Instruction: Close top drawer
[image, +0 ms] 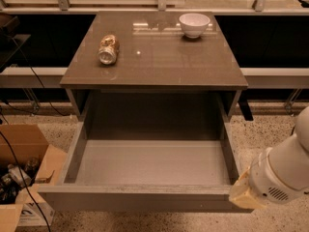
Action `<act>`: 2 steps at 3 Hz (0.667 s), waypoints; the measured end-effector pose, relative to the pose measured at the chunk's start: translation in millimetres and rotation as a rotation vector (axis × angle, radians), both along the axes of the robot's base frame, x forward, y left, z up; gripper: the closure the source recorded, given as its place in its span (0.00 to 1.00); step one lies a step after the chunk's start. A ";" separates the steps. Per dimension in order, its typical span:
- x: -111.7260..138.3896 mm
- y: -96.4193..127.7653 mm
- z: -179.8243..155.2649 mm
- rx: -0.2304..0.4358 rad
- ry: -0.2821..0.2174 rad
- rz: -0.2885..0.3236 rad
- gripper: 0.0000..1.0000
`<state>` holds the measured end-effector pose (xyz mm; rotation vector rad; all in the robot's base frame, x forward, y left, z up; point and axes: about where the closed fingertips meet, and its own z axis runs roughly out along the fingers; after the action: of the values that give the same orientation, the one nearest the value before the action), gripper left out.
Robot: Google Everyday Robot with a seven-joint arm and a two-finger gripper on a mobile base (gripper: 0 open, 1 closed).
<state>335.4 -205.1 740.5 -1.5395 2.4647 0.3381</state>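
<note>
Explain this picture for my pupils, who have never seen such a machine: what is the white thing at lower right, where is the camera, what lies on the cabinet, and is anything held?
There is one picture, taken from above and in front of the cabinet; where the camera is mounted is not known. The white rounded thing is the robot's arm, and the yellowish end of it is its pincer, the part that grasps. It is at the right front corner of the top drawer, which is pulled far out and has nothing in it. I see nothing held in the pincer; whether it touches the drawer I cannot tell. On the cabinet top lie a can on its side, at the left, and a white bowl, upright, at the back right.
</note>
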 end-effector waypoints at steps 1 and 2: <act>-13.9 5.5 -34.5 0.027 0.041 -0.025 1.00; 4.8 14.8 -69.2 0.046 0.040 -0.007 1.00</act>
<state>340.2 -190.3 671.3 -1.5197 2.4738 0.4260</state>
